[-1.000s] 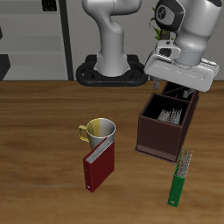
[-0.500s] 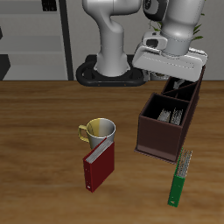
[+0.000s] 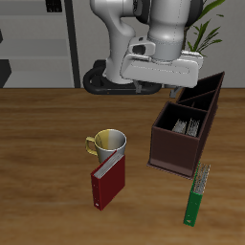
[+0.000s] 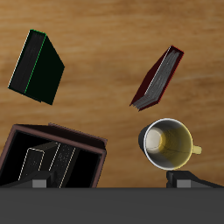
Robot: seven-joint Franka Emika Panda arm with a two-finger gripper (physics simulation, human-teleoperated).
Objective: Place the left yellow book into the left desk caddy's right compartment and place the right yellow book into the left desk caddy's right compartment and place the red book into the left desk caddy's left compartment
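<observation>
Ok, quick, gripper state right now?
Gripper: empty as far as the exterior view shows; the fingers are open.

Open wood all round the red book [image 3: 107, 181], except where the mug [image 3: 108, 145] stands close behind, nearly touching. Wide bare surface [image 3: 48, 124] beyond. Two grey-tan books [image 3: 186, 123] already crowding one bin of the left desk caddy [image 3: 179, 145]. Slim green book [image 3: 198, 194] lying near the caddy's front.
</observation>
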